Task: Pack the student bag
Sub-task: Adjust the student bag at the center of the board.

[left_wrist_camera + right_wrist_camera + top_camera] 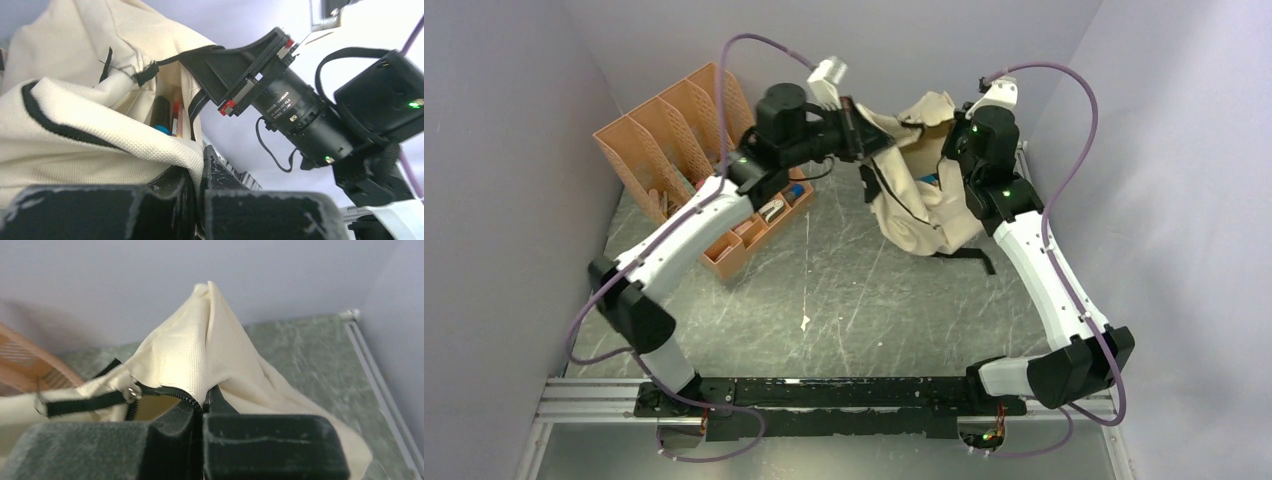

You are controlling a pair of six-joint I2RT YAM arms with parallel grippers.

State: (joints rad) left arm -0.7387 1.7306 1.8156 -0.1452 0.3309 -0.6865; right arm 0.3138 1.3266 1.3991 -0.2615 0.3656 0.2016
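Student bag point(914, 215) sits upper centre-right of the top view. Left gripper point(199, 172) and right gripper point(204, 405) are each clamped on opposite rim fabric, probably stretching its mouth open for packing.

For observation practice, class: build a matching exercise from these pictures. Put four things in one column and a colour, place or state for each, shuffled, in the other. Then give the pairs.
Things:
1. bag
2. organizer
3. left gripper
4. table

Descriptions:
a. orange, standing at the far left
b. grey-green, marbled
c. cream with black zippers, mouth open
d. shut on a fabric edge

Pairs: 1-c, 2-a, 3-d, 4-b
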